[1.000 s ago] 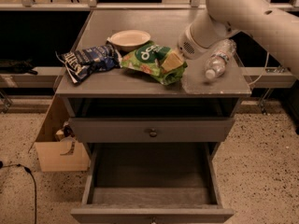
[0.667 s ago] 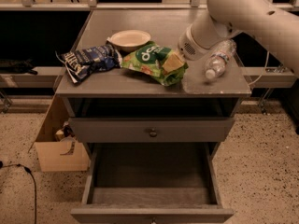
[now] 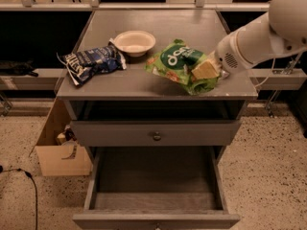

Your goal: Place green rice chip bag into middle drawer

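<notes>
The green rice chip bag (image 3: 178,61) hangs crinkled from my gripper just above the right part of the cabinet top (image 3: 158,20), near the front edge. My gripper (image 3: 207,72) is at the bag's right end, shut on it, with one tan finger (image 3: 204,70) pressed on the bag. The white arm (image 3: 259,37) reaches in from the upper right. The middle drawer (image 3: 153,183) stands pulled out below, its bare grey floor showing with nothing in it.
A dark blue chip bag (image 3: 92,61) lies at the left of the top and a white bowl (image 3: 135,42) sits behind it. A shut drawer with a round knob (image 3: 157,136) is above the open one. A cardboard box (image 3: 62,150) stands on the floor at left.
The gripper and the green bag have shifted to the right across the top, towards the right edge. The clear bottle seen earlier on the right no longer shows.
</notes>
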Robot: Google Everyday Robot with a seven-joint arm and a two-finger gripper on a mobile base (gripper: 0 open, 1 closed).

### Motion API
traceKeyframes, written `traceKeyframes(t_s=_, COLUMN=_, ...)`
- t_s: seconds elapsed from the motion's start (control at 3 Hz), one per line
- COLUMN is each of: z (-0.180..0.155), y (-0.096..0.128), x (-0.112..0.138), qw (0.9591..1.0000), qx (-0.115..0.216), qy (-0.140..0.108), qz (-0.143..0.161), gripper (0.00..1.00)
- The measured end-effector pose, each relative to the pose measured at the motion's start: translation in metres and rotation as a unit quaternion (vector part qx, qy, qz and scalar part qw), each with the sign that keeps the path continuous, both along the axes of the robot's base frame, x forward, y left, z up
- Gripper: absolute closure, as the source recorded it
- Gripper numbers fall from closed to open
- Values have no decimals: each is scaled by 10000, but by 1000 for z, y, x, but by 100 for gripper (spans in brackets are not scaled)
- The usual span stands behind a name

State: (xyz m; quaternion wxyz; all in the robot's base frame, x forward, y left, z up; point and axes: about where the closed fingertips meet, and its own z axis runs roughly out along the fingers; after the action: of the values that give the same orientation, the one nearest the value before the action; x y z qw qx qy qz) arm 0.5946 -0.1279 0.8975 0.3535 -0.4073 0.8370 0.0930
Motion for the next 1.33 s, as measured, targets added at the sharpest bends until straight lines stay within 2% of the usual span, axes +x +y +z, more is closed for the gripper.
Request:
traceKeyframes(t_s=0.33, z=0, y=-32, x=-52, qw=9992, qx=189, qy=-119, qz=-343, gripper=100)
traceKeyframes(t_s=0.67, z=-36, y=-68, x=-106, qw=9975, qx=229, qy=91, qz=-664, gripper=100)
traceKeyframes(t_s=1.0, z=-91, y=-102, x=-170, qw=9938, qx=239, qy=499, qz=-963, gripper=100)
traceKeyframes(t_s=1.33, z=-92, y=-102, x=-170, qw=9939, qx=236, qy=500, qz=-957, gripper=100)
